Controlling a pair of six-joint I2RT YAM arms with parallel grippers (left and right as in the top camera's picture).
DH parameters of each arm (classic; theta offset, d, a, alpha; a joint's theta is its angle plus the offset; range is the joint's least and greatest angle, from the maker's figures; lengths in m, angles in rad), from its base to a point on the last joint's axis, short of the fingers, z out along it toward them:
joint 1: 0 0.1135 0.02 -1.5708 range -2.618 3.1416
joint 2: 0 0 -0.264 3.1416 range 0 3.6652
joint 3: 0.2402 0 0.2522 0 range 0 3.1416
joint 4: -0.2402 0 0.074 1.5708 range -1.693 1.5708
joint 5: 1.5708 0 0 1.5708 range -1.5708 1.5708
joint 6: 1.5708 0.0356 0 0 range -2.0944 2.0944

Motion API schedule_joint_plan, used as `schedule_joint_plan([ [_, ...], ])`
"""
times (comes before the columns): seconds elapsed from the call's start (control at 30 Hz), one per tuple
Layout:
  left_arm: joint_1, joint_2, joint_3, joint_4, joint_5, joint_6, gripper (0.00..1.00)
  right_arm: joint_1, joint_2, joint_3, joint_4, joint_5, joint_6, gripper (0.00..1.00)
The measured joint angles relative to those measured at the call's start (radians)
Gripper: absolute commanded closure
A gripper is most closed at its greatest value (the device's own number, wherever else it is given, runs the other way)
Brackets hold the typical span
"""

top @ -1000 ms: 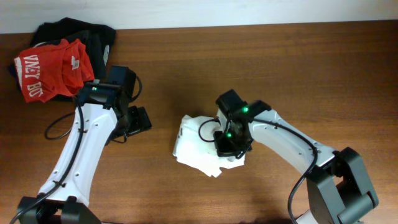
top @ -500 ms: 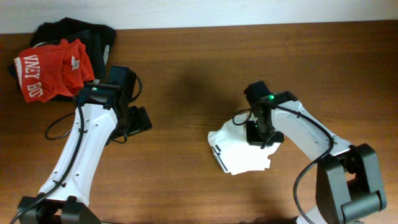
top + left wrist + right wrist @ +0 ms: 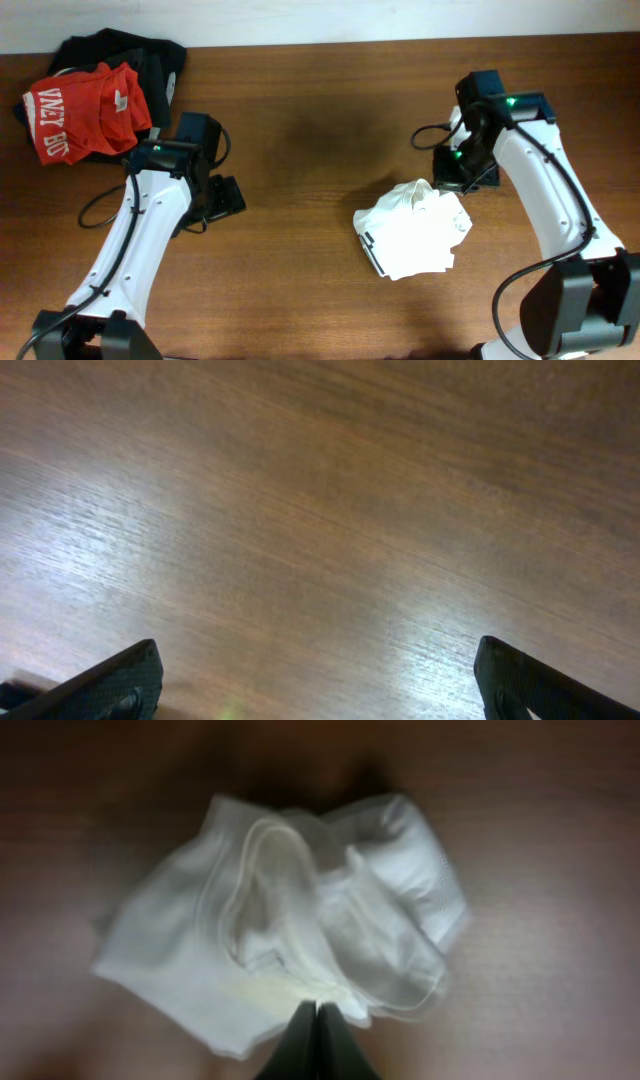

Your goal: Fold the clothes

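Right end effector (image 3: pixel 463 172), pinched shut and empty, has dragged the shirt (image 3: pixel 413 232) toward three o'clock and lifted away; it's still crumpled. Left end effector (image 3: pixel 318 685) gapes wide.

Overhead | I note white T-shirt (image 3: pixel 412 228) crumpled on counter (image 3: pixel 300 120), right of centre | right hand (image 3: pixel 462 172) just beside its upper-right edge | left hand (image 3: pixel 222 197) well apart | red shirt (image 3: pixel 85 110) lying on black garment (image 3: pixel 140 55), far-left corner
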Motion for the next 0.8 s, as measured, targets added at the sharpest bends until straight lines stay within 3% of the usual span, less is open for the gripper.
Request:
schedule_joint_plan([
  [0.2,0.0,0.0,-0.015,0.02,0.008,0.0,0.01,0.0,0.023,-0.289,0.317,-0.169,-0.09,0.96],
  [0.4,0.0,0.0,-0.015,0.019,0.011,0.0,0.01,0.002,0.184,-0.282,0.461,-0.022,0.057,0.96],
  [0.5,0.0,0.0,-0.016,0.021,0.011,0.0,0.01,0.007,0.202,-0.249,0.428,0.044,0.129,0.96],
  [0.67,-0.004,0.0,-0.054,0.103,0.092,0.022,0.02,0.013,0.142,-0.153,0.191,0.152,0.282,0.96],
  [0.7,-0.017,0.0,-0.066,0.137,0.141,0.053,0.07,0.026,0.085,-0.15,0.161,0.157,0.298,0.96],
  [0.73,-0.036,0.0,-0.071,0.159,0.178,0.077,0.22,0.04,0.029,-0.147,0.14,0.159,0.305,0.96],
  [0.8,-0.132,0.001,-0.077,0.249,0.29,0.132,0.63,0.063,-0.099,-0.126,0.099,0.159,0.324,0.94],
])
